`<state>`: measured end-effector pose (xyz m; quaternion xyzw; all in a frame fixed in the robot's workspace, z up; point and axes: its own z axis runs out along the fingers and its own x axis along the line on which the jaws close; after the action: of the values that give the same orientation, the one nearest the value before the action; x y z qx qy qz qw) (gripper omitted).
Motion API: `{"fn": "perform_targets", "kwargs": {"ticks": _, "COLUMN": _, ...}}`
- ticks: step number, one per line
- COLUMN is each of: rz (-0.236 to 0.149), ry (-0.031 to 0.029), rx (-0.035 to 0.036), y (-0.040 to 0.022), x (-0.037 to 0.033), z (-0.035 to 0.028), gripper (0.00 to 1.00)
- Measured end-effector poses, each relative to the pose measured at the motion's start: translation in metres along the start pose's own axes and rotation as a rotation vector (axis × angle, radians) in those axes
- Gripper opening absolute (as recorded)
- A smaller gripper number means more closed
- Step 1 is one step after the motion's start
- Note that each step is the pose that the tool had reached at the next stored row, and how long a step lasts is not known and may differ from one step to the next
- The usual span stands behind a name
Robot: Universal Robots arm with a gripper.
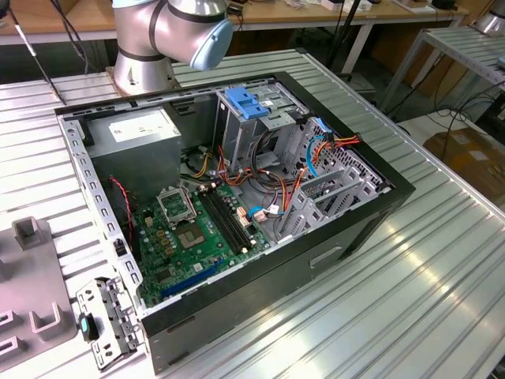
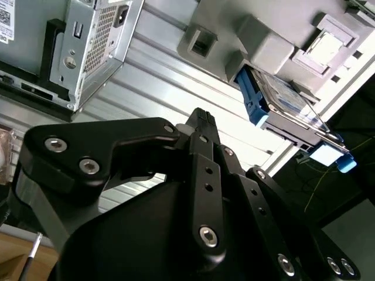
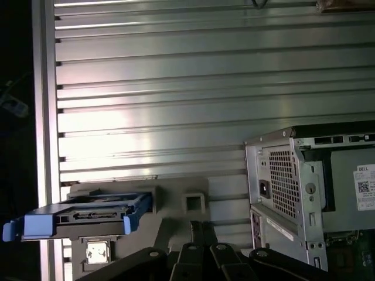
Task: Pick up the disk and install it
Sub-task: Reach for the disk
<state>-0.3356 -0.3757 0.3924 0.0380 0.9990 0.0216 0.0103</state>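
Where the ribbed aluminium worktop carried the open computer case, the disk sat outside that case and apart from it: one silver-black hard drive with blue side rails, seated in a grey holder on the worktop. Gripper: black, its fingers pressed together on nothing, hanging over the worktop; in both wrist views it was clear of the disk and touched neither the holder nor the case. Arm: grey with a light blue joint cap, standing at the far side of the case in the exterior view. Case interior, exterior view: one grey power supply box with a white sticker, towards the exterior view's left; one blue slotted bracket at the far side, just beside that box; one green motherboard on the case floor; red, orange and blue cables between the motherboard and the bracket. Loose on the worktop, just beside the case's near corner: one perforated metal bracket.
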Motion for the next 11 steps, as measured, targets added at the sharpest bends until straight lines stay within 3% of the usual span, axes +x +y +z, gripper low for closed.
{"fn": "perform_targets", "kwargs": {"ticks": 7, "rz": 0.000, "ry": 0.0000, "rx": -0.0001, "y": -0.0023, "x": 0.0398, "z": -0.0006, "gripper": 0.11}}
{"fn": "perform_targets", "kwargs": {"ticks": 11, "rz": 0.000, "ry": -0.0002, "rx": -0.0003, "y": -0.0043, "x": 0.0674, "z": -0.0010, "gripper": 0.11}}
